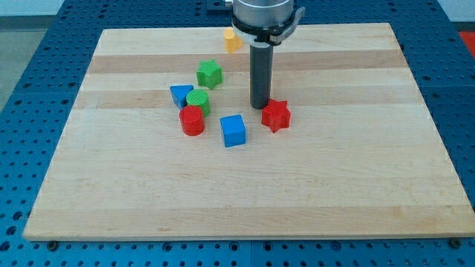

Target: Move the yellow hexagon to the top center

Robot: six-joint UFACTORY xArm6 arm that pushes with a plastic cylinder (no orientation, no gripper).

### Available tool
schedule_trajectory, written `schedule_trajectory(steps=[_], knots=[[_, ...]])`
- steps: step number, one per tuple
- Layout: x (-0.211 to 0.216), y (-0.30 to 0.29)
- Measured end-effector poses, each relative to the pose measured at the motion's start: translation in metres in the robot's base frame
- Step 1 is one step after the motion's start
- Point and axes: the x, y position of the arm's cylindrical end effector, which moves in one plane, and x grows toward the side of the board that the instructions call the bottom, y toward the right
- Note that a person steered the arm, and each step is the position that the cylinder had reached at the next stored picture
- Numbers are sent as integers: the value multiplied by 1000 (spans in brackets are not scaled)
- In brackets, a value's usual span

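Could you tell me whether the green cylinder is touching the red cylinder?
Cannot tell. In the camera view the green cylinder sits directly behind the red cylinder and their outlines overlap, so no gap or contact shows plainly.

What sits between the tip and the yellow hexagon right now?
Nothing: in the camera view, only bare board separates my tip, beside the red star, from the yellow hexagon near the top edge. The green star lies left of that line.

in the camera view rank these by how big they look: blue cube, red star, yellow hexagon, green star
1. blue cube and red star: look about alike, no ranking between them.
2. green star: slightly smaller, though it lies farther up the board.
3. yellow hexagon: smallest, partly hidden behind the arm.
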Motion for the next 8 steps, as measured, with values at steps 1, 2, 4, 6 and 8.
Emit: schedule_trajectory(steps=[1, 2, 4, 6, 8], knots=[[-19, 2], [-46, 2], [-100, 2], [-119, 2], [-120, 2]])
